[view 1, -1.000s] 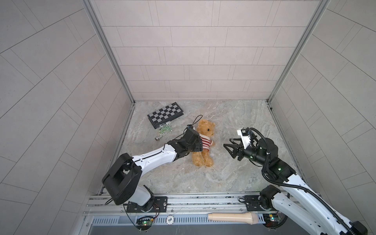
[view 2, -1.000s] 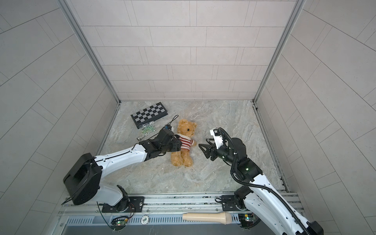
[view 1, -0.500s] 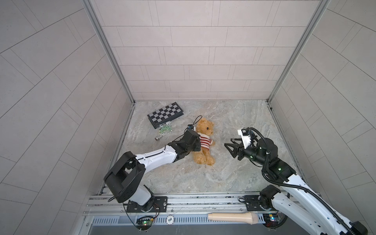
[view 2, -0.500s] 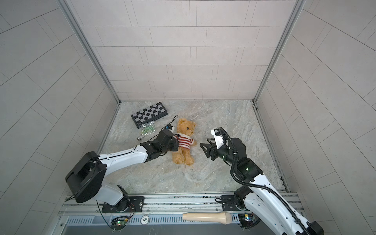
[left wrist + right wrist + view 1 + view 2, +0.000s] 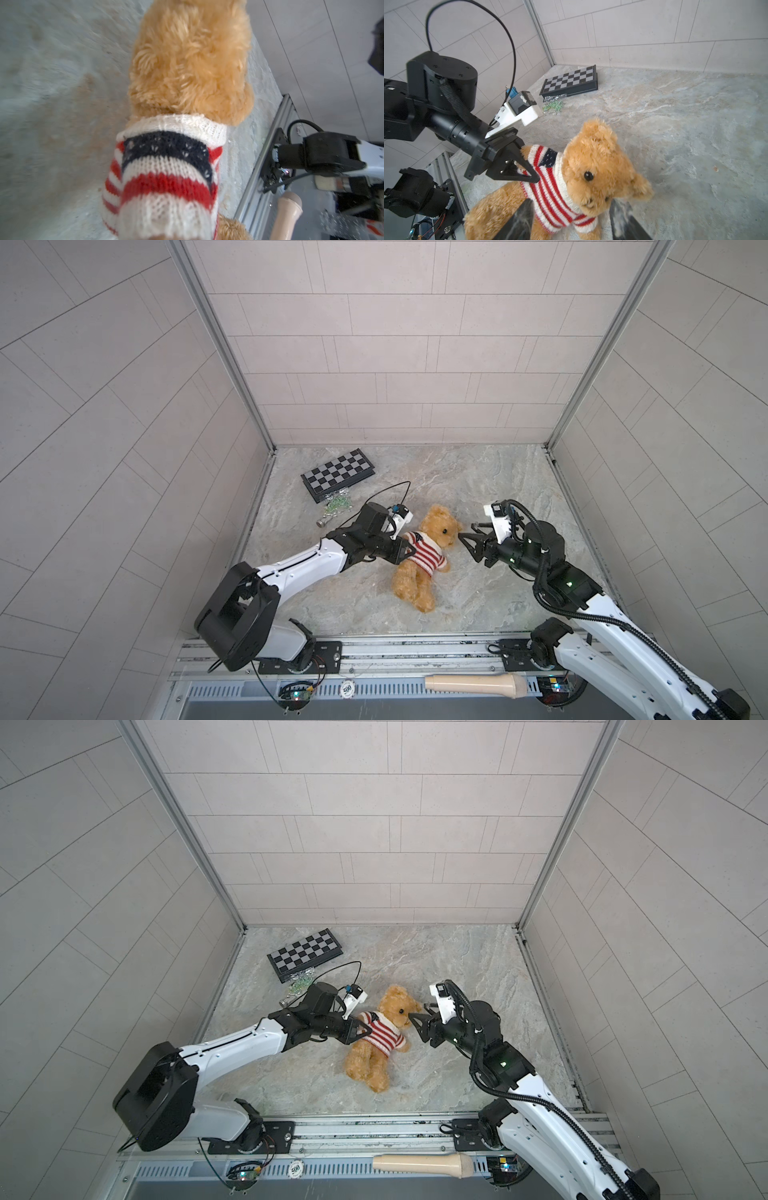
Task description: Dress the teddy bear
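The golden-tan teddy bear (image 5: 440, 526) (image 5: 399, 1004) lies on its back on the marble floor. It wears a red-and-white striped sweater (image 5: 424, 558) (image 5: 550, 187) with a navy patch. My left gripper (image 5: 409, 551) (image 5: 365, 1031) (image 5: 527, 164) is shut on the bear's sleeved arm at the cuff. The left wrist view looks along that sleeve (image 5: 166, 166) to the head (image 5: 191, 58); its own jaws are hidden there. My right gripper (image 5: 466, 529) (image 5: 417, 1011) (image 5: 571, 202) is open beside the bear's face, holding nothing, with a finger on either side of the chin and chest.
A folded chessboard (image 5: 338, 475) lies at the back left, with small green bits (image 5: 336, 504) and a little metal cylinder (image 5: 322, 522) in front of it. A beige handle (image 5: 476, 684) and a poker chip (image 5: 347, 687) rest on the front rail. Tiled walls enclose three sides.
My left gripper has closed on the bear's sleeved arm, and the bear has turned and shifted clearly to the right and toward the front. The right gripper has hardly moved.
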Action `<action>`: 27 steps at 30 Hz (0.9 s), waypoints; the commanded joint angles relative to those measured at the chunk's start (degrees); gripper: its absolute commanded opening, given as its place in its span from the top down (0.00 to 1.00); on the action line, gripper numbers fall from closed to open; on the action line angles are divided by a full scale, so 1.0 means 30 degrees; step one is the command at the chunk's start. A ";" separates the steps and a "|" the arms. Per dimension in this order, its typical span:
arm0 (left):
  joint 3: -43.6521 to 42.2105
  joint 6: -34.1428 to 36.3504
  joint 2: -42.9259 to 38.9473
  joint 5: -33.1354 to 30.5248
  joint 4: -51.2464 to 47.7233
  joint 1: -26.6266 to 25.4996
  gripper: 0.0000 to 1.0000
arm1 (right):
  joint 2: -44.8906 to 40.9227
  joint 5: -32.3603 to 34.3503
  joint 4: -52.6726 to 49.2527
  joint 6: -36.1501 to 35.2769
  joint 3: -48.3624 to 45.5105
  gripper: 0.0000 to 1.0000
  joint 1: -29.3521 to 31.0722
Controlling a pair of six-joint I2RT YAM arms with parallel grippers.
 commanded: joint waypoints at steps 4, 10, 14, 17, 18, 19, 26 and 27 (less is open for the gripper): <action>0.1338 0.0632 0.1815 0.1386 -0.0602 -0.0070 1.00 | 0.1226 0.0795 -0.1002 -0.0482 0.0029 0.39 0.0052; 0.2826 0.2206 0.2524 -0.1473 -0.3193 -0.0070 0.92 | 0.2397 0.1344 -0.0563 -0.0434 -0.0679 0.37 -0.0116; 0.3952 0.3035 0.3376 -0.3584 -0.4952 -0.0042 0.79 | 0.3420 0.2309 -0.0174 -0.0169 -0.0709 0.37 -0.0290; 0.4161 0.3209 0.3612 -0.4360 -0.5137 -0.0041 0.78 | 0.4166 0.2409 0.0205 0.0058 -0.0687 0.37 -0.0731; 0.4180 0.3281 0.3632 -0.4574 -0.5160 -0.0041 0.78 | 0.4358 0.2330 0.0327 0.0124 -0.0665 0.38 -0.0891; 0.4208 0.3380 0.3692 -0.4893 -0.5223 -0.0033 0.78 | 0.4597 0.2306 0.0504 0.0161 -0.0662 0.38 -0.1019; 0.4280 0.3955 0.3986 -0.6101 -0.5285 -0.0084 0.81 | 0.6702 0.1409 0.2057 0.0923 -0.0415 0.38 -0.2479; 0.4273 0.3996 0.3957 -0.6225 -0.5284 -0.0095 0.81 | 0.7015 0.1147 0.2396 0.1065 -0.0395 0.38 -0.2730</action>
